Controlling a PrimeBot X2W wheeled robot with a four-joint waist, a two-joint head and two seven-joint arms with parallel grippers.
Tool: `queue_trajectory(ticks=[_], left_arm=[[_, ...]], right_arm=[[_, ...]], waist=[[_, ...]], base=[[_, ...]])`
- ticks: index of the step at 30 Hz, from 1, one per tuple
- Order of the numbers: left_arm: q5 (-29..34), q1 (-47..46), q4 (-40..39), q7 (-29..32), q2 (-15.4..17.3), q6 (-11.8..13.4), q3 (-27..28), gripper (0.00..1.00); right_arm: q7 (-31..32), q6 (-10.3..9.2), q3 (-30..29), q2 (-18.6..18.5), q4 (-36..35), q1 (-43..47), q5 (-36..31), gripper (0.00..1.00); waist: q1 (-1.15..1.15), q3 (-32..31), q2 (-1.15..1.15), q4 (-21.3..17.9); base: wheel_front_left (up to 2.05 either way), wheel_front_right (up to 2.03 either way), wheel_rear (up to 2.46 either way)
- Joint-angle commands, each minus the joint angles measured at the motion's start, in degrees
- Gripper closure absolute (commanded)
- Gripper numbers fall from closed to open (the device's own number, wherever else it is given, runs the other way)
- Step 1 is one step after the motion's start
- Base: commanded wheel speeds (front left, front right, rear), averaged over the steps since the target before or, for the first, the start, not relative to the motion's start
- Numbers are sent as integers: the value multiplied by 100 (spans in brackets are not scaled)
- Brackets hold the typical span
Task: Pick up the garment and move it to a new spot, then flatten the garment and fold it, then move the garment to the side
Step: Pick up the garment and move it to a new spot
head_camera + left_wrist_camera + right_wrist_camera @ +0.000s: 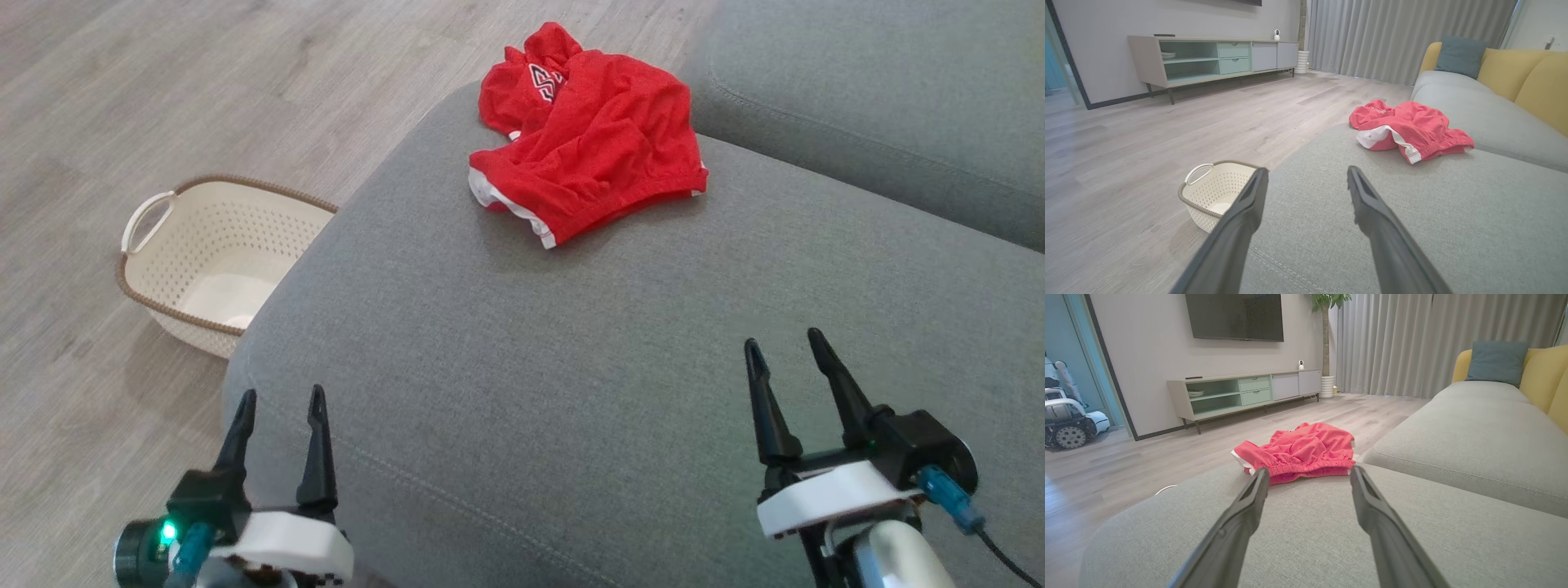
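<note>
A crumpled red garment (596, 135) with white trim lies at the far edge of the grey sofa seat (571, 367). The left wrist view has the garment (1412, 128) ahead and to the right; the right wrist view has it (1302, 451) straight ahead. My left gripper (282, 396) hovers open over the seat's near left corner, nothing between its fingers. My right gripper (784, 343) is open and empty too, over the near right of the seat. Both are well short of the garment. In their own views, the left gripper (1306, 175) and right gripper (1309, 473) have their fingers spread wide.
A cream perforated basket (216, 253) with a brown rim stands on the wood floor (98, 122) left of the sofa. Another grey seat cushion (882, 98) lies to the right. A low TV cabinet (1241, 392) lines the far wall.
</note>
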Motion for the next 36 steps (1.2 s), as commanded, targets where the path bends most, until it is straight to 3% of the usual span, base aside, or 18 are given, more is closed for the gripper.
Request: queue_trajectory(ticks=[1,7,15,23,30,36], left_arm=[[31,-228,-151,-70,81,-57,184,0],[191,-1076,-228,23,666,-278,313,0],[357,-2746,-111,622,1397,-816,270,0],[309,-3898,594,1430,2010,-1287,-282,0],[-401,-4635,1288,2373,2647,-1341,-1158,0],[-696,-5044,1918,2988,2972,-1342,-1314,0]], right_arm=[[-62,-5,54,-48,-193,-142,20,0],[-62,-5,9,-48,-335,-210,-137,0],[-62,-5,29,-48,-458,-622,-418,0],[-62,-5,-3,-48,-565,-879,-540,0],[-62,-5,28,-48,-684,-1113,-543,0],[-62,-5,85,-48,-748,-1294,-515,0]], waist=[[0,-17,0,-13],[0,399,0,-554],[0,1240,0,-1444],[0,1937,0,-2071],[0,2473,0,-2444],[0,2806,0,-2628]], base=[[0,0,0],[0,0,0],[0,0,0],[0,0,0],[0,0,0],[0,0,0]])
